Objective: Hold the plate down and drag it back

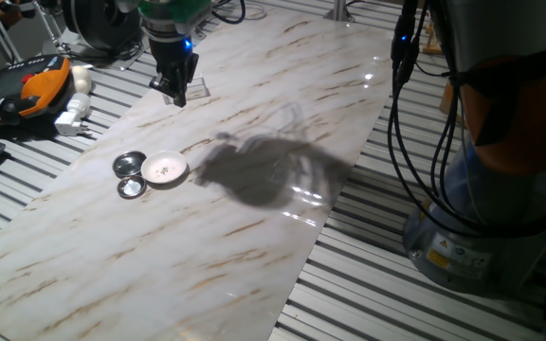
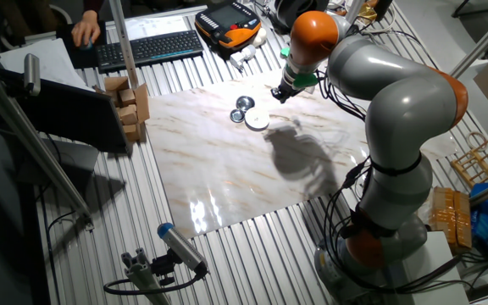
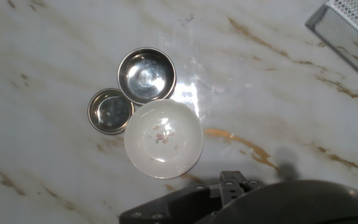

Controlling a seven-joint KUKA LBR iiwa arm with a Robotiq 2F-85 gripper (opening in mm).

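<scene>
Apparently poised to press down, the gripper hangs well apart from the small shallow white plate, which touches two shiny metal discs on the marbled worktop; its jaws are shut.

A robotics lab: slatted aluminium bench, keyboard, teach pendant.

light is pouring down from overhead, and my arm's shadow is spreading dark and soft-edged across the marble table. glare is streaking the glossy top near its edge. in my hand view, a bright hotspot is flaring beside the larger metal disc, and the close foreground is going blurry and dark.
</scene>
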